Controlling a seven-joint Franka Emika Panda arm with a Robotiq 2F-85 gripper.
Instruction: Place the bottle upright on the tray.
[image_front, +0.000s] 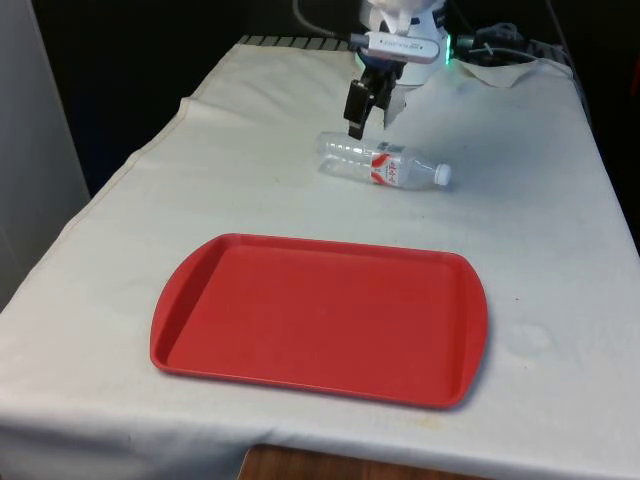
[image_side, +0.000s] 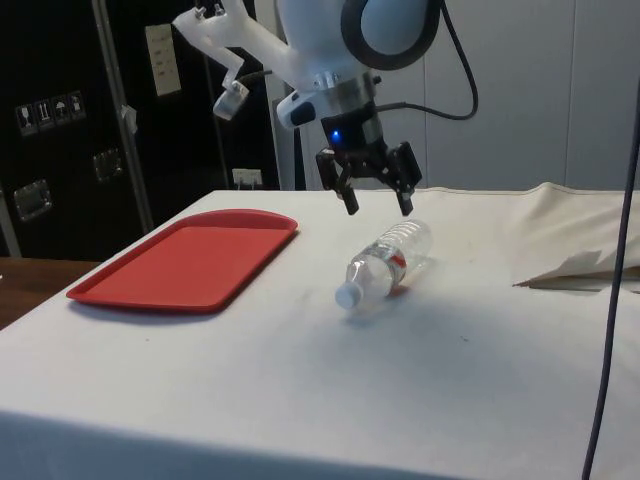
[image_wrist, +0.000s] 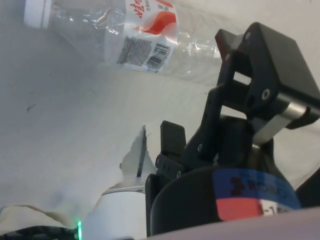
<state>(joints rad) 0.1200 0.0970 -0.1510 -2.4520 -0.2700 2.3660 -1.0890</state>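
A clear plastic bottle (image_front: 385, 168) with a red-and-white label and a white cap lies on its side on the white cloth, cap towards the front view's right. My gripper (image_front: 368, 112) hangs just above the bottle's bottom end, open, with nothing between its fingers and not touching it. From the side, the gripper (image_side: 377, 200) hovers a little above the bottle (image_side: 392, 258), whose cap (image_side: 348, 295) points toward the camera. In the wrist view the bottle (image_wrist: 142, 35) lies beyond the fingers (image_wrist: 262, 70). A red tray (image_front: 320, 310) rests flat and bare near the table's front edge.
Crumpled white paper and cables (image_front: 500, 68) lie at the table's far end on the front view's right. In the side view a folded white sheet (image_side: 572, 268) lies on the cloth beyond the bottle. Bare cloth separates bottle and tray (image_side: 190, 258).
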